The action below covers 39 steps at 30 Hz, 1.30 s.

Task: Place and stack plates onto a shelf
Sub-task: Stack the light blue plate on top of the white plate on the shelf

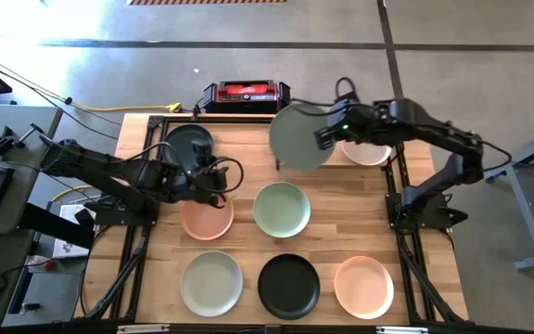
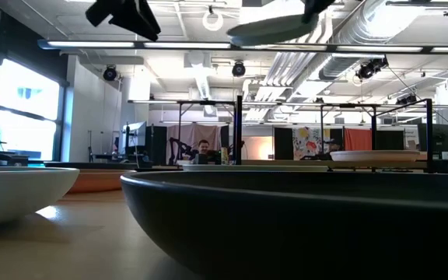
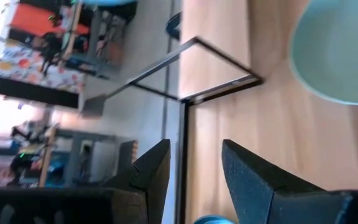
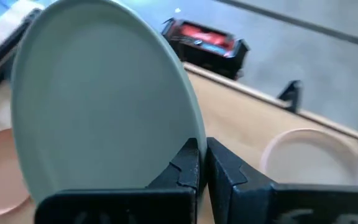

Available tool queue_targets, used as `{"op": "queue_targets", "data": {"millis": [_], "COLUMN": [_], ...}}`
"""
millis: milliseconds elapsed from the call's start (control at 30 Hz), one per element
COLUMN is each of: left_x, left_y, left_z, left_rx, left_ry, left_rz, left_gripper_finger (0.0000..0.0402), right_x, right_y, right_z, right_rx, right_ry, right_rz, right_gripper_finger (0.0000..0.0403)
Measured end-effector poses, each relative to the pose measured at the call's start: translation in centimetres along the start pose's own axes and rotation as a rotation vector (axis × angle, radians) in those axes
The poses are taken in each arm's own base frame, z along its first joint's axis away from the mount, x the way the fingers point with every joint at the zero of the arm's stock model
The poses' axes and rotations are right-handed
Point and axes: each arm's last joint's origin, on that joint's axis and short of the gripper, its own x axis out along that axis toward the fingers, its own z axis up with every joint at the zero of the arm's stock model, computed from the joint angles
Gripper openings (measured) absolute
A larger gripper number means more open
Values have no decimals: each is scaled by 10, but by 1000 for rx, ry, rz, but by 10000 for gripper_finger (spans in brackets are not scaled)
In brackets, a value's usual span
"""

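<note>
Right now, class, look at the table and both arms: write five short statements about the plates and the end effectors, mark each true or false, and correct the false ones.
1. The right end effector is shut on a sage green plate. True.
2. That plate rests flat on the table. False: the low view shows it lifted high above the table.
3. The left end effector is clamped on a plate. False: its fingers stand apart with nothing between them.
4. A black plate lies in the front row between a green plate and a pink plate. True.
5. All plates are stacked together. False: most lie singly on the tabletop.
</note>
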Motion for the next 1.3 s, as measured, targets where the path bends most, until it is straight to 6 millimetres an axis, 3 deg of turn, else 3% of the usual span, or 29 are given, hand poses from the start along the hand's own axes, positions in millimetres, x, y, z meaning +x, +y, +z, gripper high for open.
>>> {"op": "queue_targets", "data": {"millis": [267, 467, 567, 800, 933, 1300], "left_x": [15, 29, 36, 47, 50, 56], "left_y": [15, 30, 37, 49, 53, 60], "left_z": [-6, -10, -15, -25, -29, -35], "left_rx": [-57, -145, -165, -198, -209, -188], "left_ry": [74, 100, 135, 197, 219, 259], "left_rz": [77, 132, 152, 188, 200, 215], "left_gripper_finger": [134, 133, 133, 133, 133, 133], "right_x": [-14, -7, 7, 55, 72, 72], "right_y": [-43, -63, -72, -95, -107, -132], "right_z": [7, 14, 12, -14, -33, -80], "right_rx": [38, 66, 70, 142, 218, 379], "right_ry": [-33, 0, 29, 121, 118, 87], "right_rz": [-154, -251, -281, -203, -117, -121], "right_gripper_finger": [0, 0, 0, 0, 0, 0]}}
